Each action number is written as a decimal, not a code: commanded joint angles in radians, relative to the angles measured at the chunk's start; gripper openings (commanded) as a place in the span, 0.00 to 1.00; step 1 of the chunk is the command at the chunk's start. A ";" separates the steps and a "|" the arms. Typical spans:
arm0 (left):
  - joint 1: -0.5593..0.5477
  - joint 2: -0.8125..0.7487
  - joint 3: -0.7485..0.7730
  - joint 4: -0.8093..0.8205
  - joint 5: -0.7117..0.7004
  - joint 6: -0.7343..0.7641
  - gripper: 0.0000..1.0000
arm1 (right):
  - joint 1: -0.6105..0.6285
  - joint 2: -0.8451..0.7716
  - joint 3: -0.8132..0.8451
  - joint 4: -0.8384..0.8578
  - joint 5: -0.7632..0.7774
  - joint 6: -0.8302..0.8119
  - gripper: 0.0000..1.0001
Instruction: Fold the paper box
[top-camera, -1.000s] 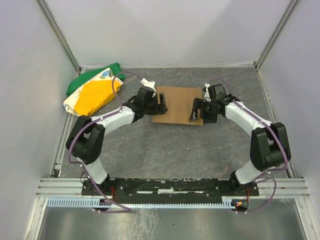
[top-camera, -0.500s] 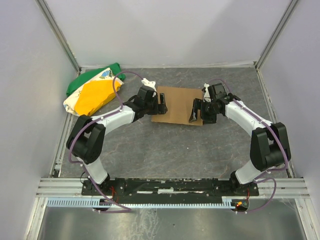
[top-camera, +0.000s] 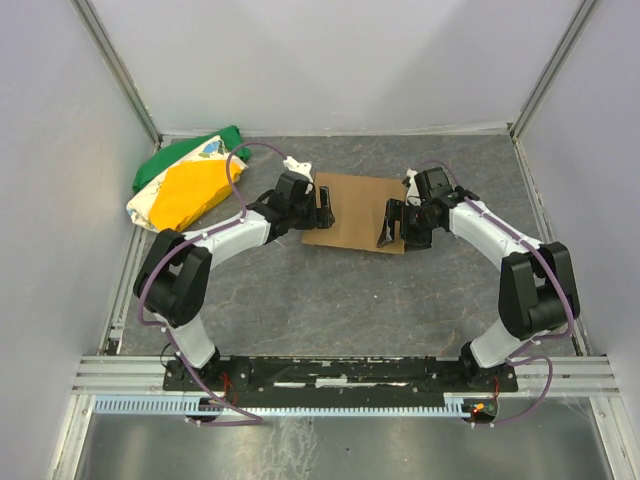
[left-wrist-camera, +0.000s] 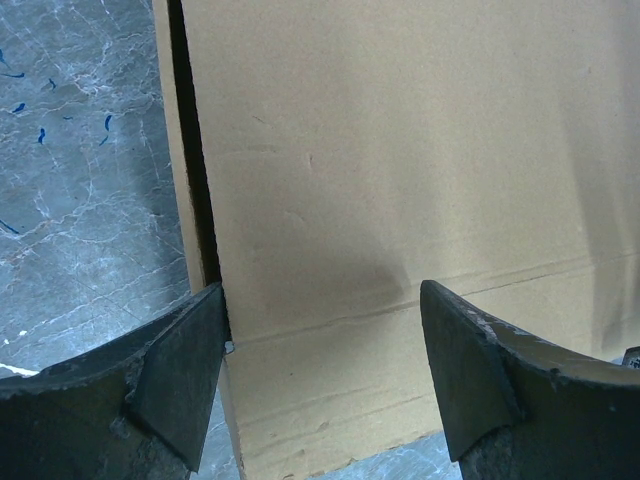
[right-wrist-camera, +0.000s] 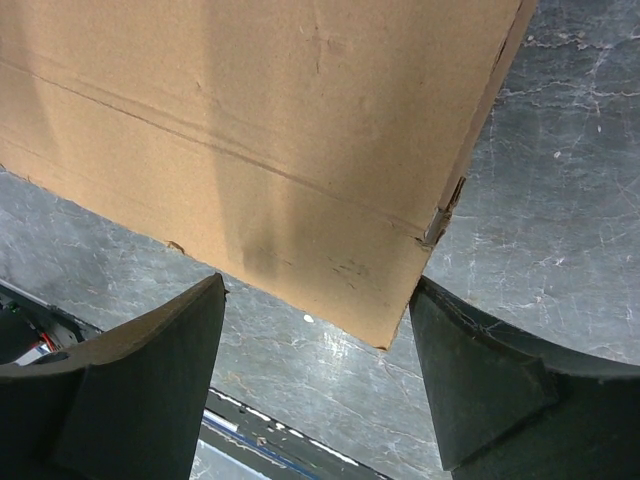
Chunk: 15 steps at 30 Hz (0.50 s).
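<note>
We start with the table (top-camera: 330, 290), a dark grey slab with pale marbled veining that looks slick. The paper box (top-camera: 355, 212) lies on its far middle, between the two arms. It is plain brown cardboard, matte and lightly scuffed, with its side walls already raised. Well off to the left sits a soft green, yellow and white cloth bundle (top-camera: 185, 185).

The left gripper (top-camera: 325, 207) stands over the box's left edge and the right gripper (top-camera: 388, 222) over its near right corner. Both have their jaws spread wide and grasp nothing.

We judge sliding to be the main risk. A light box on a smooth top may skate or turn under a one-sided push instead of bending. Uneven pressure could also buckle the board away from its score.

Smaller still, a pressed crease (left-wrist-camera: 400, 300) crosses the panel, a dark slit (left-wrist-camera: 195, 180) separates a narrow side strip, and the right corner (right-wrist-camera: 440, 220) shows a small ragged notch.
</note>
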 joint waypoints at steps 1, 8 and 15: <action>-0.009 0.011 0.033 0.003 0.057 0.042 0.82 | 0.005 0.003 0.045 0.022 -0.018 -0.012 0.82; -0.009 0.020 0.034 0.004 0.064 0.040 0.81 | 0.004 0.025 0.028 0.058 -0.033 -0.013 0.81; -0.009 0.018 0.032 -0.003 0.062 0.040 0.81 | 0.004 0.025 0.016 0.073 -0.056 -0.003 0.80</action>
